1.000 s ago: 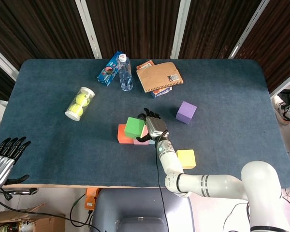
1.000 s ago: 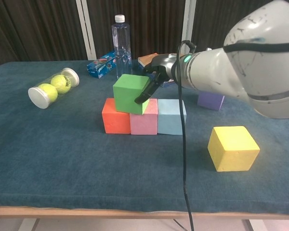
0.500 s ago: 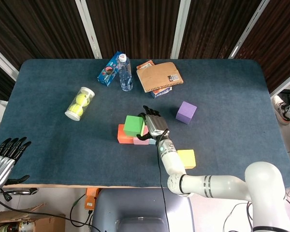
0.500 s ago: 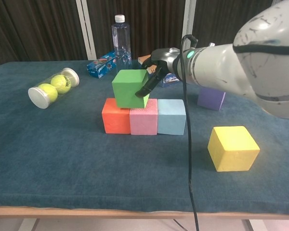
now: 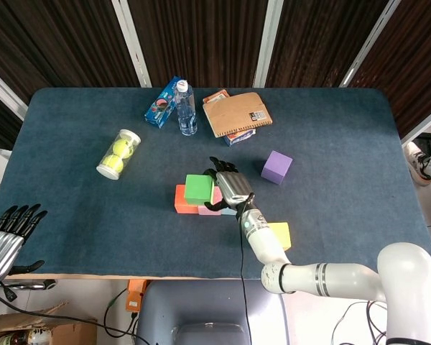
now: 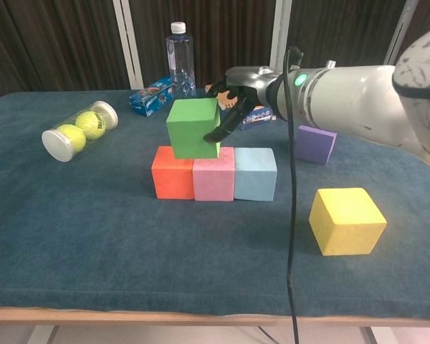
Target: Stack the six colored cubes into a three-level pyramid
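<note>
Right hand (image 6: 233,97) grips green cube (image 6: 193,128), tilted, over the seam of orange cube (image 6: 173,173) and pink cube (image 6: 213,178); left hand (image 5: 6,237) idle off-table, fingers spread, holding nothing.

Right hand (image 5: 232,185) grips green cube (image 5: 198,189) over orange cube (image 5: 181,200).

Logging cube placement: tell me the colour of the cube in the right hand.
Green cube; clearest in chest view.

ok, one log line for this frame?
right hand: holds green cube above orange/pink seam | base row: orange, pink, blue | loose: yellow, purple | left hand: idle at table edge
</note>
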`<state>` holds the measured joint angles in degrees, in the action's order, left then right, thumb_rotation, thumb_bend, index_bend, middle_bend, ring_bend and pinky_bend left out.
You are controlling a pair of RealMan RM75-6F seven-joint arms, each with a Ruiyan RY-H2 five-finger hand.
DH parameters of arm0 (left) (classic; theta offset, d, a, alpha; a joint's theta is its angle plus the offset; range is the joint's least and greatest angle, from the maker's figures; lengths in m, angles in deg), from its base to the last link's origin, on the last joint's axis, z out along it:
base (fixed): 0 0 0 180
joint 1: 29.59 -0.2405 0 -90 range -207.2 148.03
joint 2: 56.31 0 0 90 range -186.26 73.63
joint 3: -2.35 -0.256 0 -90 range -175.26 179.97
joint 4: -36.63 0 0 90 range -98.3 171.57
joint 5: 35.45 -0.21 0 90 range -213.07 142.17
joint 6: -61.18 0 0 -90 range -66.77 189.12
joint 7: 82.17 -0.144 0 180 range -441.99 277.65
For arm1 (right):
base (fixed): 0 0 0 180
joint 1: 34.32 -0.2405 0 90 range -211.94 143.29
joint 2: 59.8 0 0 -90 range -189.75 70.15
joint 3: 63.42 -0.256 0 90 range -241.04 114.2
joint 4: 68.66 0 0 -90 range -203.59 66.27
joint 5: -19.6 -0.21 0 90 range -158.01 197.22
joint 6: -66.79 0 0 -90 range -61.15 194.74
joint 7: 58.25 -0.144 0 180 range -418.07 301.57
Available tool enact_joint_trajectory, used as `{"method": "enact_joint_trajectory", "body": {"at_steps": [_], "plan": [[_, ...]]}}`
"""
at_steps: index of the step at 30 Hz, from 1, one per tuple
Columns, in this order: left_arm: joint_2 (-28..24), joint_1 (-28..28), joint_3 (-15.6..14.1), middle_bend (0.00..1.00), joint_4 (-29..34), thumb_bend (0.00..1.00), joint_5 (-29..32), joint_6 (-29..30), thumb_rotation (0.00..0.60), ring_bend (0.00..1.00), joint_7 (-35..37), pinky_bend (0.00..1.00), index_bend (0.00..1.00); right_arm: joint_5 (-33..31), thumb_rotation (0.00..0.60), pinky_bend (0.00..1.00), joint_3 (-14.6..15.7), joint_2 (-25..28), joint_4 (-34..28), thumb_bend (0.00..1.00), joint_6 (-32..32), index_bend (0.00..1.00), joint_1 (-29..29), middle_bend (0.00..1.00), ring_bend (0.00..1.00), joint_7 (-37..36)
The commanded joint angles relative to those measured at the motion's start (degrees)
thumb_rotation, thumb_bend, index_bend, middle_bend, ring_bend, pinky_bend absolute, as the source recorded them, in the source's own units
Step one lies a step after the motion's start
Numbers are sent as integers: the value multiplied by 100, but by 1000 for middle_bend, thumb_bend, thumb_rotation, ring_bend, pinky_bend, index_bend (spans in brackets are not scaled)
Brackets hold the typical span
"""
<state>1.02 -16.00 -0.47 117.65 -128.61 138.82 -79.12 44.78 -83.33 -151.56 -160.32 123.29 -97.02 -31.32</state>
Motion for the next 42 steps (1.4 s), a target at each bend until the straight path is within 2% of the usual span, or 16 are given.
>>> {"method": "enact_joint_trajectory", "body": {"at_steps": [1,9,31,39,42], "plan": [[-3,-4,4,20,8,65,13,-6,500,0,-20,67,91,160,600,0,21,-66,198,304,-214,402,72,0,0,-246],[-5,10,14,20,33,64,47,-68,501,0,-79,67,91,343,600,0,20,-71,464,305,-602,402,159,0,0,-636],[10,48,27,20,66,65,66,-157,500,0,-157,67,91,391,600,0,145,-44,621,305,-747,396,147,0,0,-768],[-7,52,23,20,63,65,53,-156,500,0,-95,67,91,320,600,0,184,-13,608,305,-789,372,111,0,0,-728],[-4,52,20,20,63,65,51,-161,502,0,-100,67,91,253,600,0,205,3,595,305,-812,328,84,0,0,-692]]}}
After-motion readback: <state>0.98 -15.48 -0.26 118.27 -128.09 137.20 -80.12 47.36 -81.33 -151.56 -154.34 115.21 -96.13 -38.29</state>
